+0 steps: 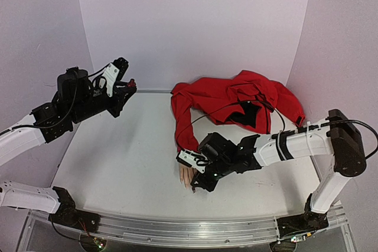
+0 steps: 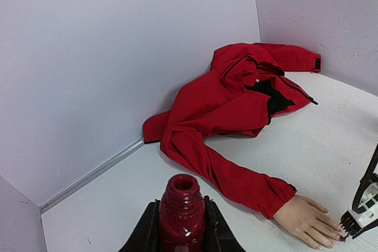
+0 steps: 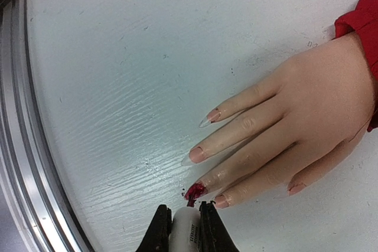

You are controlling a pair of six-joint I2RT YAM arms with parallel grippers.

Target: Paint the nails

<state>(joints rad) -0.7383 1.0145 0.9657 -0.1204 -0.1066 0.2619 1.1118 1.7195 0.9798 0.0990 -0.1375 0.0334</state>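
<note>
1. Top view: the right gripper [image 1: 198, 180] sits over the mannequin hand [image 1: 185, 175]. Only a strip of the hand shows past it, with no fingertip detail.
2. Right wrist view: the white cap [image 3: 185, 231] is cut off by the bottom edge. Its brush end merges into the red blob at the fingertip, so the bristles can't be made out.
3. Left wrist view: the base of the bottle [image 2: 182, 210] is below the frame. The right arm is only a sliver at the right edge.
4. Container: the bottle is dark red and upright with an open neck. The fill level can't be seen.
5. The left gripper [image 2: 182, 231] has its jaws pinching the bottle from both sides. It is at the back-left, well apart from the hand.
6. The right gripper's jaws are clamped on the white cap, which points at the fingertips.
7. The nails [image 3: 196, 154] are on the hand, which lies palm down on the table [image 1: 130, 151] near the front edge, about midway between left and right.
8. The wrist is inside a sleeve cuff of the red jacket [image 2: 236, 104].
9. One nail is patchy dark red, with polish smeared onto the skin and a speck on the table just beside it.
10. The nail next to it toward the bottom edge and the thumb nail are plain pink.
11. The other two have long clear tips, and the farthest has a small dark mark.
12. The jacket is crumpled at the back-right, with one sleeve running forward to the hand.
</note>
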